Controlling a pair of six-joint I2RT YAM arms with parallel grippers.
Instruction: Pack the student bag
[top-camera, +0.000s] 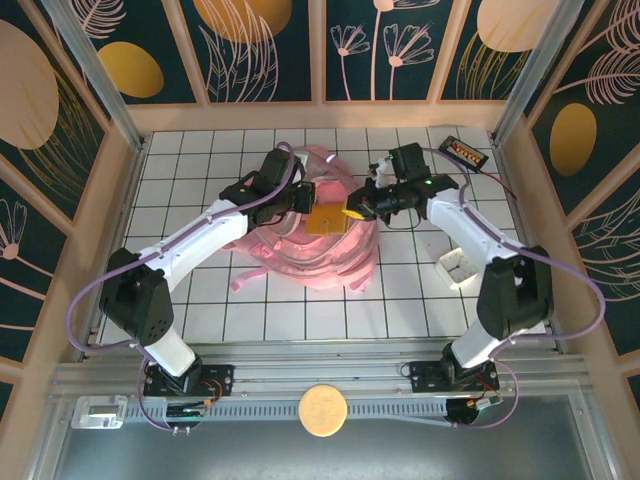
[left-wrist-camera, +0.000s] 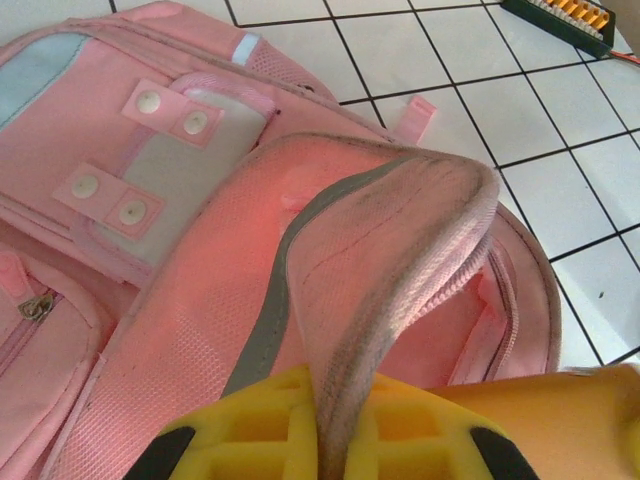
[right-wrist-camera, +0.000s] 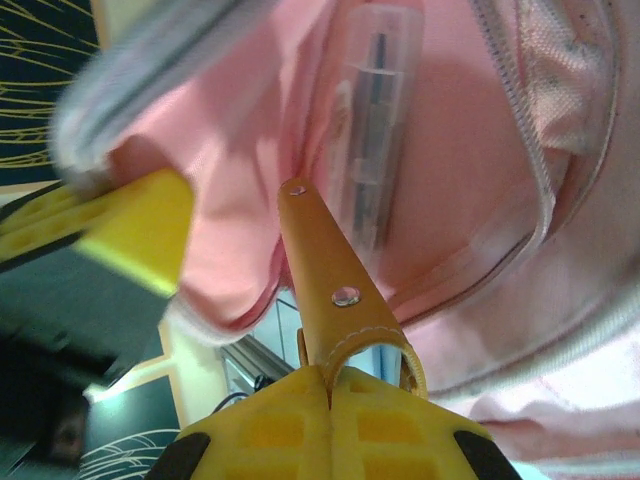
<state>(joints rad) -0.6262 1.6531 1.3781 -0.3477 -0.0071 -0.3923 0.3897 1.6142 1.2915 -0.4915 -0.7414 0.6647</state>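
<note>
The pale-pink student bag (top-camera: 320, 262) lies mid-table with its front pockets (left-wrist-camera: 150, 150) facing up. My left gripper (top-camera: 303, 197) is shut on the rim of the bag's zipped opening (left-wrist-camera: 345, 440) and holds that flap lifted. Just to its right, my right gripper (top-camera: 352, 212) is shut on a flat tan leather item (top-camera: 325, 221), pinching its riveted strap loop (right-wrist-camera: 328, 385). The tan item (right-wrist-camera: 325, 270) is in front of the bag's open mouth (right-wrist-camera: 480, 150). A clear case of pens (right-wrist-camera: 375, 130) lies inside the bag. The tan item's edge (left-wrist-camera: 560, 420) sits beside the left fingers.
A small white box (top-camera: 459, 267) stands right of the bag, by the right arm. A black device with an orange face (top-camera: 465, 152) lies at the back right corner (left-wrist-camera: 570, 18). A round cork disc (top-camera: 322, 410) rests on the front rail. Wooden walls fence the tiled table.
</note>
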